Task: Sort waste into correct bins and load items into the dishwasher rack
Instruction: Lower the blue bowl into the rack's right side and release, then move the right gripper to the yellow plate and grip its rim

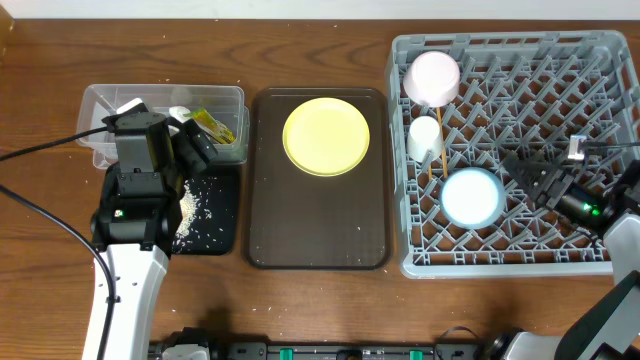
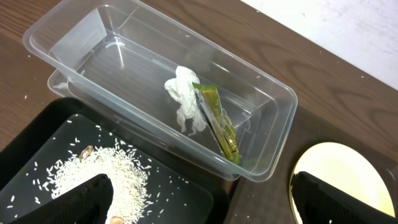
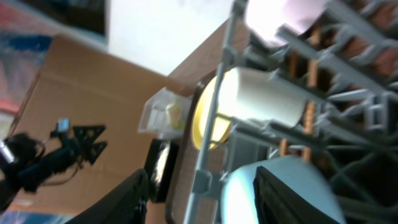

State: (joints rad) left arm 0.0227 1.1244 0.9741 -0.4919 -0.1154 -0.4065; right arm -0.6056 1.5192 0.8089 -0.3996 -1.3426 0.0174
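The clear tub (image 1: 110,100) holds the crumpled tissue (image 2: 185,99) and the snack wrapper (image 2: 217,121). The black tray (image 1: 225,235) in front of it carries the rice crumbs (image 2: 99,171). My left gripper (image 1: 190,150) hovers open and empty over the edge between tub and tray; it also shows in the left wrist view (image 2: 205,208). The yellow plate (image 1: 326,136) lies on the brown serving tray. The rack (image 1: 500,265) holds the white bowl (image 1: 432,77), cup (image 1: 424,138), light blue dish (image 1: 471,196) and chopsticks (image 1: 437,160). My right gripper (image 1: 535,175) is open and empty above the rack, right of the dish (image 3: 249,193).
The brown serving tray (image 1: 320,230) lies between the black tray and the rack. A black cable (image 1: 40,150) runs across the table at the left. The rack's lattice wall (image 3: 214,124) stands close before my right gripper (image 3: 202,199).
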